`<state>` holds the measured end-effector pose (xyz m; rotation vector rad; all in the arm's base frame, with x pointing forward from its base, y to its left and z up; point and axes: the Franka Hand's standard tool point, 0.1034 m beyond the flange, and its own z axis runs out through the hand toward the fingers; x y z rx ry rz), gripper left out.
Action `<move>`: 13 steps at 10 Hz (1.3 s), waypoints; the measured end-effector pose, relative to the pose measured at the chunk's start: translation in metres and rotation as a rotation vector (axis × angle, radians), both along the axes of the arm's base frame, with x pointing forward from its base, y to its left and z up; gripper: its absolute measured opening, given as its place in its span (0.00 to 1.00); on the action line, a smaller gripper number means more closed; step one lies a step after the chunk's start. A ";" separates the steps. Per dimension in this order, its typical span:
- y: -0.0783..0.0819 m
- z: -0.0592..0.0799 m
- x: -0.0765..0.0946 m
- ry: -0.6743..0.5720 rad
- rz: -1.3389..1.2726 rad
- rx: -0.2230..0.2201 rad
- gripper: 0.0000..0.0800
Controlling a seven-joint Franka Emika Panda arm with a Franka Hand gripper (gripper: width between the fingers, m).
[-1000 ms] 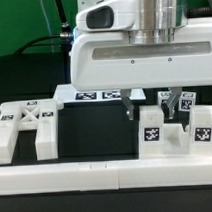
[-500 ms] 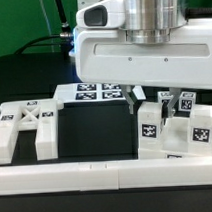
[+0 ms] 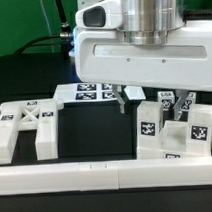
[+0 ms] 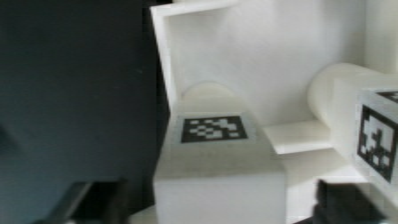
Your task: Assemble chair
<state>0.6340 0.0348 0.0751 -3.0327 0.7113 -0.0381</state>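
Observation:
A group of white chair parts (image 3: 171,131) with black-and-white tags stands at the exterior view's right. My gripper (image 3: 151,100) hangs right over it, open. Its two dark fingers (image 3: 122,97) straddle the leftmost upright block (image 3: 152,127) of the group, and a gap shows on each side. In the wrist view that tagged block (image 4: 217,140) runs between the fingers (image 4: 86,203) of my gripper (image 4: 222,208), and a rounded white part (image 4: 347,95) lies beside it. The X-braced panel (image 3: 25,123) lies flat at the exterior view's left.
The marker board (image 3: 85,92) lies on the black table behind the parts. A long white border rail (image 3: 107,175) runs along the front edge. The arm's broad white hand (image 3: 142,52) hides the area behind the right-hand parts.
The fingers have spread apart and let go of the upright white block that they were pinching. The hand stays over the same spot.

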 end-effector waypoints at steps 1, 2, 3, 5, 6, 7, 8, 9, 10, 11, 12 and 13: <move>0.004 0.004 0.000 -0.005 0.022 0.000 0.78; 0.010 0.009 -0.005 -0.010 0.066 -0.003 0.80; 0.013 0.011 -0.011 -0.005 0.109 -0.002 0.80; 0.011 0.010 -0.015 0.000 0.144 -0.002 0.81; 0.011 0.009 -0.016 0.001 0.145 -0.002 0.81; 0.011 0.009 -0.016 0.001 0.145 -0.002 0.81; 0.011 0.009 -0.016 0.002 0.145 -0.002 0.81; 0.011 0.008 -0.016 0.002 0.145 -0.003 0.81; 0.010 0.007 -0.017 -0.001 0.159 -0.005 0.81; 0.008 -0.001 -0.023 -0.018 0.176 -0.013 0.81; 0.007 -0.011 -0.033 -0.022 0.184 -0.020 0.81; 0.007 -0.019 -0.038 -0.020 0.182 -0.024 0.81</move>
